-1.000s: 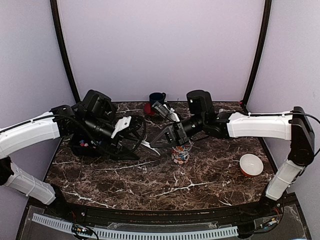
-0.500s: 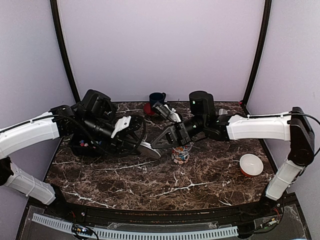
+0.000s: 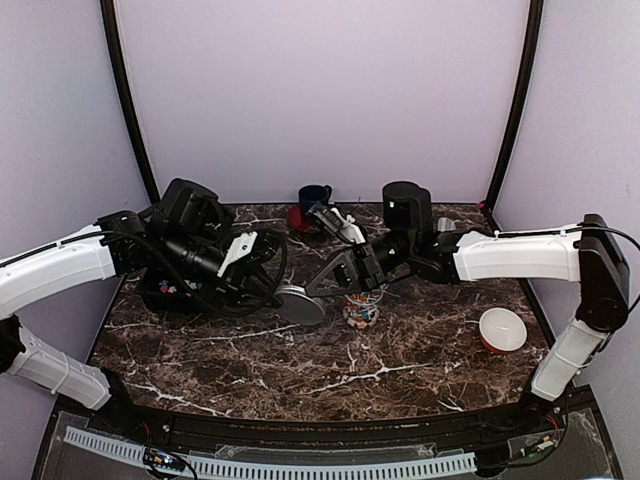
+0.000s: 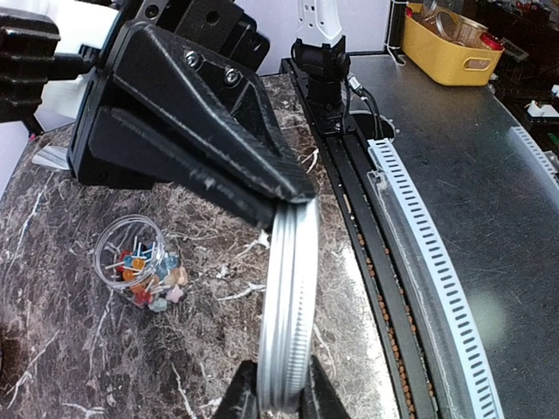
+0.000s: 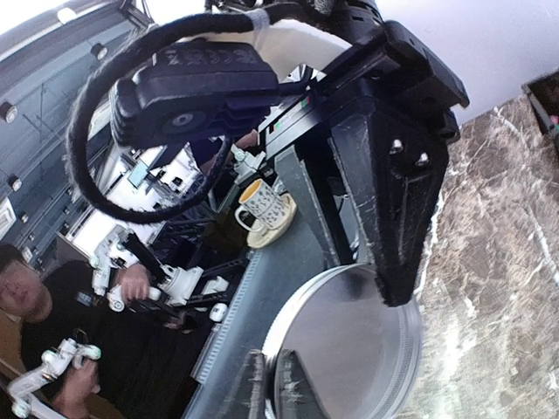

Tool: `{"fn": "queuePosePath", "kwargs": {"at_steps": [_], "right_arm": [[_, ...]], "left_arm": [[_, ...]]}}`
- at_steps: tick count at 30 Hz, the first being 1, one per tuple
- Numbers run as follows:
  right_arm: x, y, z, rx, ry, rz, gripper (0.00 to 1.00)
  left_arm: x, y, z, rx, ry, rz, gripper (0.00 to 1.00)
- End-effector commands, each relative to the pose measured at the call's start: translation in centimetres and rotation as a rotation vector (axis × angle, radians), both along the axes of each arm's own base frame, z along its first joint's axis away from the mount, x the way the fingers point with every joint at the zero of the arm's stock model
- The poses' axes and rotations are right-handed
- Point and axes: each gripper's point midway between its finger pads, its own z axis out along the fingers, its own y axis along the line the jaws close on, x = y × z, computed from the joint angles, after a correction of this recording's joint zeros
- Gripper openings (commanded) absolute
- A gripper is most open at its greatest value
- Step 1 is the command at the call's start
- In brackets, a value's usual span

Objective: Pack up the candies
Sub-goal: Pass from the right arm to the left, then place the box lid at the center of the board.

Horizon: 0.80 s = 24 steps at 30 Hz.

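A silver metal lid [image 3: 301,306] hangs above the marble table between both arms. My left gripper [image 4: 279,398] is shut on the lid [image 4: 286,305], one finger pressed against each face of its lower rim. My right gripper [image 5: 266,386] pinches the opposite rim of the lid [image 5: 349,345], and its black fingers [image 4: 218,166] meet the lid's top edge in the left wrist view. The candies [image 4: 147,278], small multicoloured pieces with pale sticks, sit in a small clear jar [image 3: 360,310] that stands open just right of the lid.
A white bowl [image 3: 502,328] stands at the right. A dark blue mug [image 3: 314,196] and a red object [image 3: 296,217] are at the back. A dark bin [image 3: 165,290] sits under the left arm. The table's front edge runs along a slotted rail [image 4: 437,262].
My left gripper has closed on the lid that the right gripper holds. The lid has turned from edge-on to showing more of its face.
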Motion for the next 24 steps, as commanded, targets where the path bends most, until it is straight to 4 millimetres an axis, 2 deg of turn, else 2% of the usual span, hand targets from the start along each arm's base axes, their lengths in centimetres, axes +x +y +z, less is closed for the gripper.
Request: {"fn": "queuePosePath", "kwargs": {"at_steps": [1,3,6,9,11,16,20,24], "right_arm": [[0.5,0.3,0.0,0.006,-0.03,-0.026,0.17],[0.9,0.2,0.2,-0.006,-0.064,-0.048,0.35],[1.7,0.0,0.1,-0.036,-0.157,-0.098,0.48],[2.7,-0.5,0.0,-0.067,-0.208,-0.15,0.51],[3.5,-1.2,0.8,-0.069,-0.246,-0.203,0.53],[5.9,-2.9,0.0,-0.18,-0.379,-0.351,0.56],[8.0,-4.9,0.2,-0.246,-0.469,-0.491,0.57],[10.3,-7.4,0.8,-0.286,-0.496,-0.626,0.57]], "left_arm": [[-1.5,-0.2,2.2,-0.082,0.041,-0.04,0.06],[-1.5,-0.3,2.4,-0.088,0.067,-0.026,0.06],[-1.5,-0.3,2.7,-0.107,0.116,0.003,0.06],[-1.4,-0.4,2.8,-0.123,0.166,0.038,0.07],[-1.4,-0.5,2.9,-0.133,0.21,0.061,0.09],[-0.4,-1.0,2.4,-0.137,0.326,0.15,0.09],[0.7,-1.4,0.5,-0.099,0.448,0.25,0.09],[1.2,-1.7,-2.2,-0.055,0.598,0.33,0.08]]}}
